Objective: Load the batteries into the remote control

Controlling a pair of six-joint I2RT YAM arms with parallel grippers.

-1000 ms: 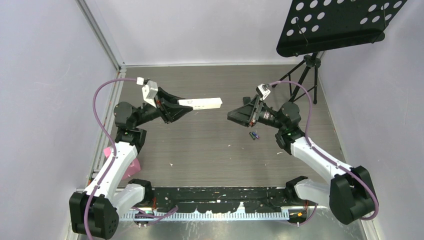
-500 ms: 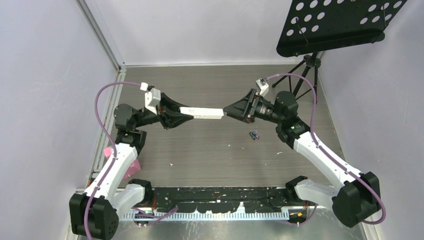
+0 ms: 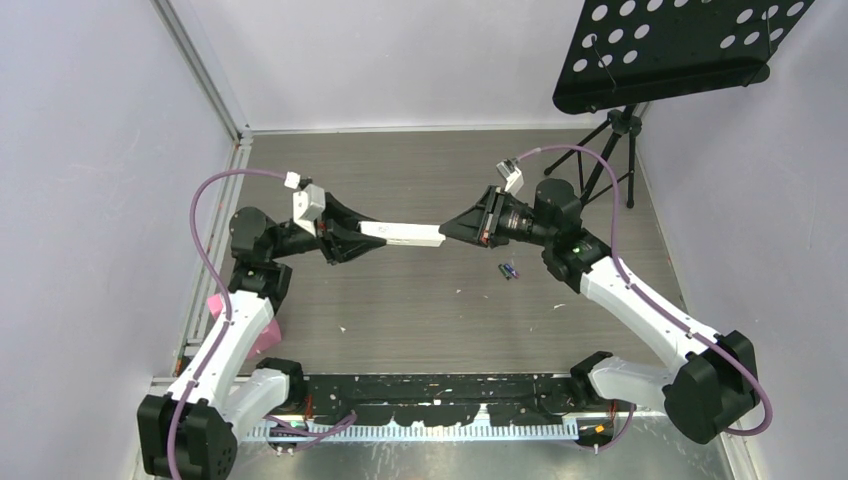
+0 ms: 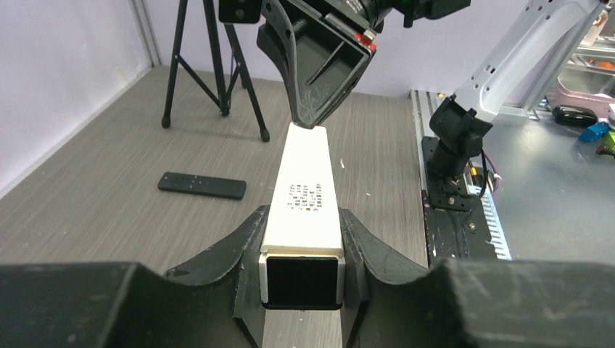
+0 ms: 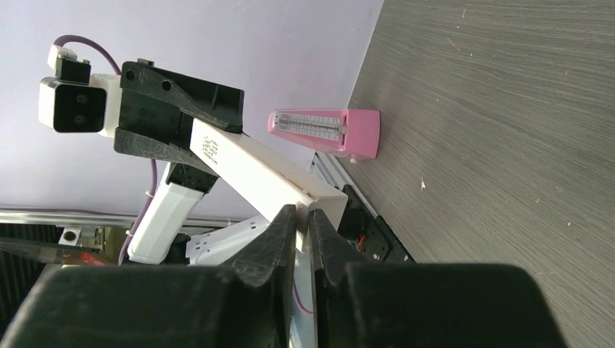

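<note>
My left gripper (image 3: 376, 238) (image 4: 302, 217) is shut on one end of a long white box and holds it level above the table. My right gripper (image 3: 446, 231) (image 5: 303, 214) (image 4: 310, 120) meets the box's other end. Its jaws stand almost together, pinching a thin edge of that end. The batteries (image 3: 509, 270), tiny dark cells, lie on the table just under and to the right of the right gripper.
A black music stand (image 3: 680, 45) on a tripod (image 3: 610, 150) (image 4: 217, 72) stands at the back right. A pink metronome (image 3: 262, 338) (image 5: 326, 132) sits by the left rail. A slim black bar (image 4: 201, 185) lies flat on the table near the tripod.
My right gripper has moved left to the box's free end and closed on it. The left gripper has lowered the box a little, still gripping it.
</note>
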